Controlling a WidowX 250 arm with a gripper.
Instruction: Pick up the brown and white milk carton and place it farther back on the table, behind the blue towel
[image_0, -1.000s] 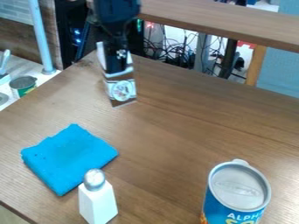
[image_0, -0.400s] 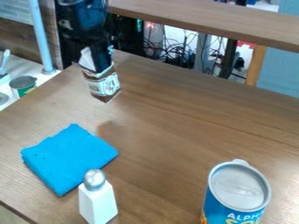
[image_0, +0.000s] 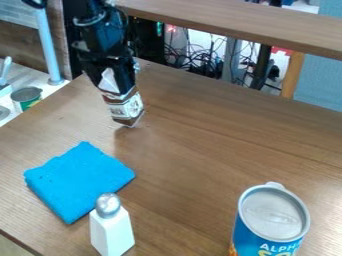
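Observation:
At the upper left of the table, the black gripper (image_0: 119, 86) points down, shut on a small brown and white package (image_0: 127, 109). The package hangs slightly tilted below it, its upper part partly hidden by the gripper; whether its lower end touches the wood I cannot tell. In front of it lies a folded blue cloth (image_0: 79, 181). A white shaker with a silver top (image_0: 111, 230) stands upright by the cloth's front corner. The blue can with a grey lid (image_0: 270, 217) is upright at the lower right.
The brown wooden table (image_0: 194, 150) has a raised shelf (image_0: 254, 22) along its back. Cables hang behind it. Beyond the left edge are a light blue pole (image_0: 47, 45) and a small green can (image_0: 27, 97) on a lower counter.
With the package in it, the gripper first moved left and tilted, then came slightly right and down toward the camera. Cloth, shaker and blue can have stayed put.

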